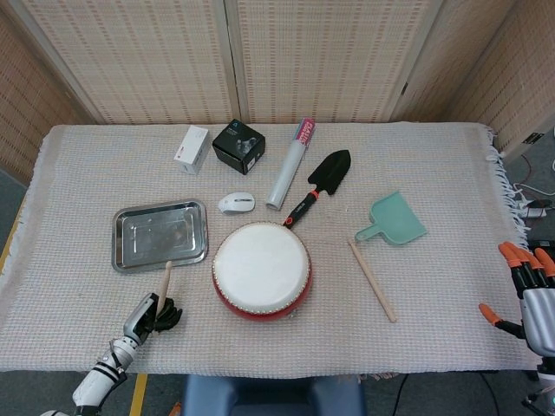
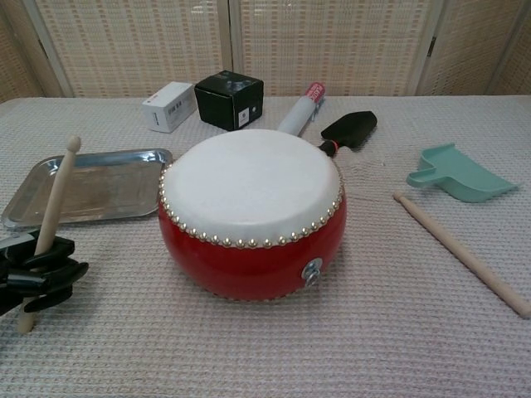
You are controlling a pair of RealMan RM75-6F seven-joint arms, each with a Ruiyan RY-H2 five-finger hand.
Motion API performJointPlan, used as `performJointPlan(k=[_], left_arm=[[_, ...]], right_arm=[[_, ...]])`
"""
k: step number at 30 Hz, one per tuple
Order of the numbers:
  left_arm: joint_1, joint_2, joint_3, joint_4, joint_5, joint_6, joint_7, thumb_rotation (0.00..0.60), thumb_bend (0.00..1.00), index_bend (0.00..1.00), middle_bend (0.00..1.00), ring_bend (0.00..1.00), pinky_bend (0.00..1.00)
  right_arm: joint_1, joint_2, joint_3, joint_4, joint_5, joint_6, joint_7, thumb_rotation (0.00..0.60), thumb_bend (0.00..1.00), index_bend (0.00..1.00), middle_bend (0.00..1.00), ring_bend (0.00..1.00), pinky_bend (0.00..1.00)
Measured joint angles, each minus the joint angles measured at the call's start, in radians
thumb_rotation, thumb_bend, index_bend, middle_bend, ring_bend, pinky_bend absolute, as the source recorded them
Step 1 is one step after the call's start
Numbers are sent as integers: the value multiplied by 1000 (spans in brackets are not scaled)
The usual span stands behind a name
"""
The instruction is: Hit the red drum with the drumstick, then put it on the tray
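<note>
while the left hand (image 2: 37, 269) grips the drumstick (image 2: 51, 220) near its lower end, tip raised just left of the red drum (image 2: 251, 211), the strike looks not yet made and the tray (image 1: 130, 251) behind waits; the right hand (image 1: 531, 295) hangs open, far off.

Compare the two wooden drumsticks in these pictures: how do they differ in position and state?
The drumstick on the left is gripped by the left hand and stands nearly upright, tip up; the other drumstick lies flat on the cloth, untouched.
The held drumstick is left of the red drum, in front of the tray; the lying one is right of the drum, near the green scoop.
Both look like plain light wood.
</note>
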Motion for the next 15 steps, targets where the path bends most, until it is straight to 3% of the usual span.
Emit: performJointPlan(k=[5,15], left_arm=[[6,-7,-3,12,4,12,9,600,552,1000,1000,1000,1000],[19,4,-34,0,0,67,75,600,723,1000,1000,1000,1000]], right_arm=[[0,1,0,-2,-2,1,-3,600,159,0,67,0,0],[3,4,2,-3,-3,-1,-2,600,159,0,67,0,0]])
